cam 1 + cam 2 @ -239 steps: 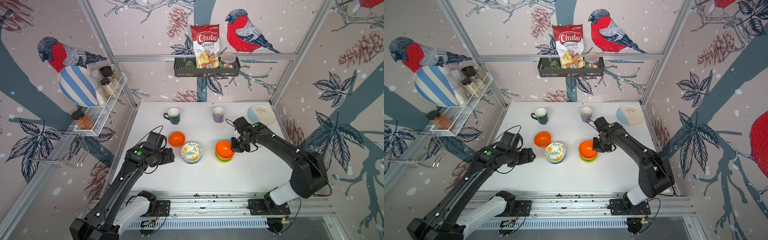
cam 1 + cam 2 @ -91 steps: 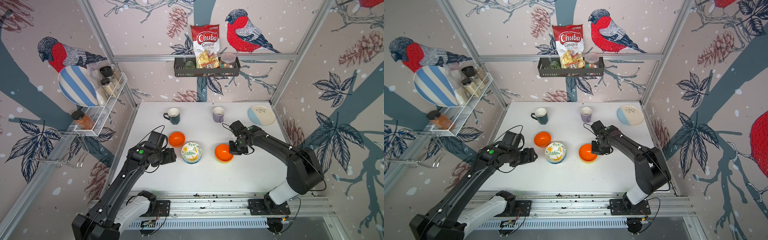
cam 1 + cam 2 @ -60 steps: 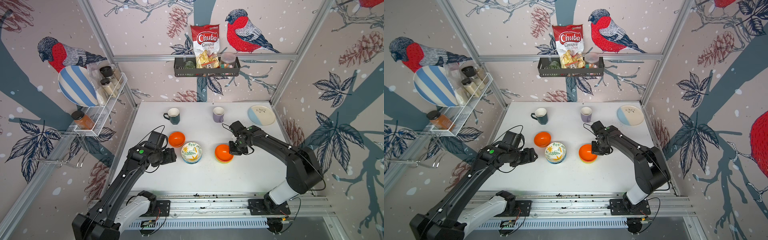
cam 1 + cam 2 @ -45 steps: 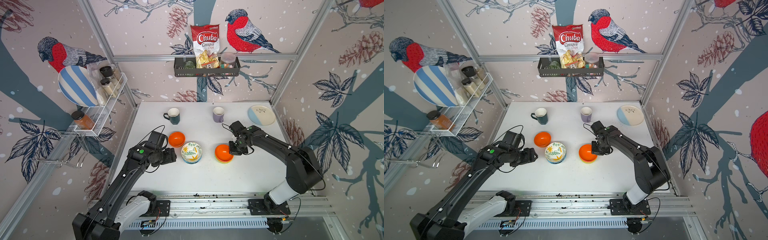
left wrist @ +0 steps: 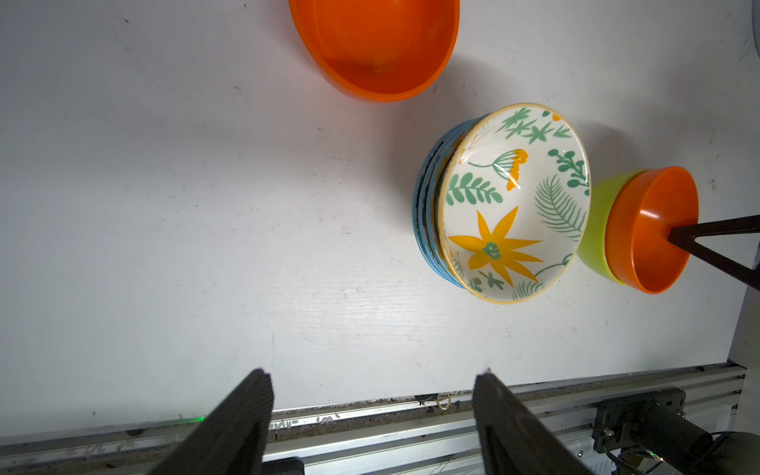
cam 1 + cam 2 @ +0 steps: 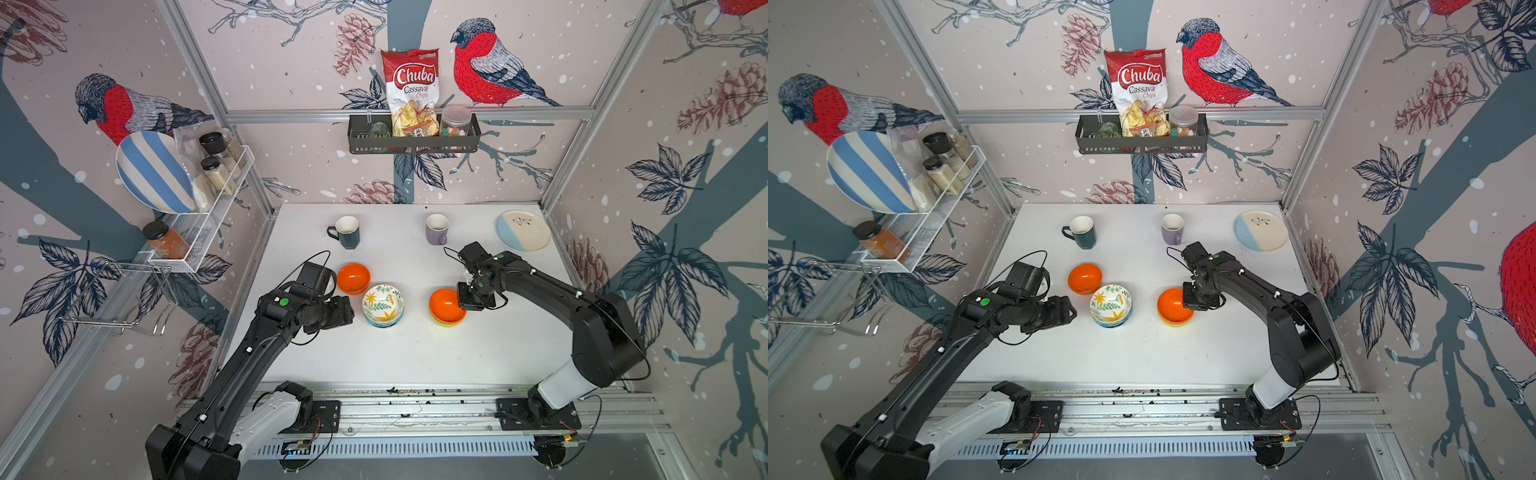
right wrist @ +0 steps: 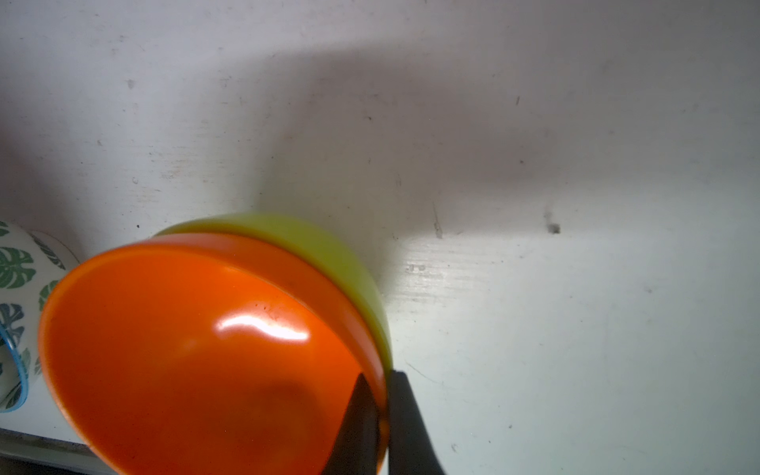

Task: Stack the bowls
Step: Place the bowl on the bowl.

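Logging along the far edge of the white table (image 6: pixel 415 357), well apart from the work: dark teal mug (image 6: pixel 347 232), lilac mug (image 6: pixel 437 228), cream-and-blue plate (image 6: pixel 523 230). Noting on the walls a black shelf (image 6: pixel 413 145) carrying a chips bag (image 6: pixel 411 91), and a wire rack (image 6: pixel 199 232) carrying a striped plate (image 6: pixel 151 170) and jars (image 6: pixel 212 143). Placing the bowls mid-table in three spots: lone orange bowl (image 6: pixel 353 277) toward the left, just beside the left arm's wrist; yellow-floral bowl (image 6: pixel 382 301) topping a patterned stack (image 5: pixel 427 205) in the centre; nested orange bowl (image 6: pixel 445 305) sitting inside the lime green bowl (image 7: pixel 329 246) toward the right. Recording the right gripper (image 7: pixel 380 376) pinching the nested orange bowl's rim, one finger inside and one outside. Recording the left gripper (image 5: pixel 372 374) hanging over bare table beside the patterned stack, fingers spread wide and gripping nothing, with that stack standing between it and the orange-and-lime pair. Flagging as hard to read: lower stack bowls showing only as blue rims, number not tellable; lime green bowl showing as a mere sliver in both top views; right fingertips covered there by the gripper's own housing; a leaf-print bowl (image 7: pixel 16 267) of the stack cut off at the right wrist view's edge.
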`<state>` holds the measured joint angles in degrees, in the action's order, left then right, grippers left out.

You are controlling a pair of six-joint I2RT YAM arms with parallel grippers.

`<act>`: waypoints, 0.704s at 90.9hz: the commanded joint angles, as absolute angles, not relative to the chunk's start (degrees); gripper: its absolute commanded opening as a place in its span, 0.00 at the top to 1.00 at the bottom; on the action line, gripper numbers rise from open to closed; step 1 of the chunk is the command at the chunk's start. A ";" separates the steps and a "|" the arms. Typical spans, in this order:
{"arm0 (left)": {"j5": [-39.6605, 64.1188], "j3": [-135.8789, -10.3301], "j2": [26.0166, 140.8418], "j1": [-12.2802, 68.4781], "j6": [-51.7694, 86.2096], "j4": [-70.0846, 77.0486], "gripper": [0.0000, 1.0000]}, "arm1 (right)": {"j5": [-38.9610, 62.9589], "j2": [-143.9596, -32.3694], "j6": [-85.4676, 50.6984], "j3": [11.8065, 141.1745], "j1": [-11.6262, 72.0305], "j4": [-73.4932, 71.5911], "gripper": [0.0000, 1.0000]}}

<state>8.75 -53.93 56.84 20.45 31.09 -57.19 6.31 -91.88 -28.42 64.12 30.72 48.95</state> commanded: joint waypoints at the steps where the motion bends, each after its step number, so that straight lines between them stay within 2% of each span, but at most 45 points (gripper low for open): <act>1: 8.49 -53.93 56.86 20.29 30.10 -56.51 0.21 | 6.61 -91.76 -27.61 63.90 30.86 49.72 0.87; 34: 8.28 -53.88 56.84 20.25 30.23 -56.56 0.21 | 6.68 -90.64 -27.71 64.16 31.02 50.33 0.83; 64: 8.21 -53.94 56.69 20.22 30.21 -56.56 0.21 | 6.72 -90.13 -27.78 64.26 31.09 50.81 0.86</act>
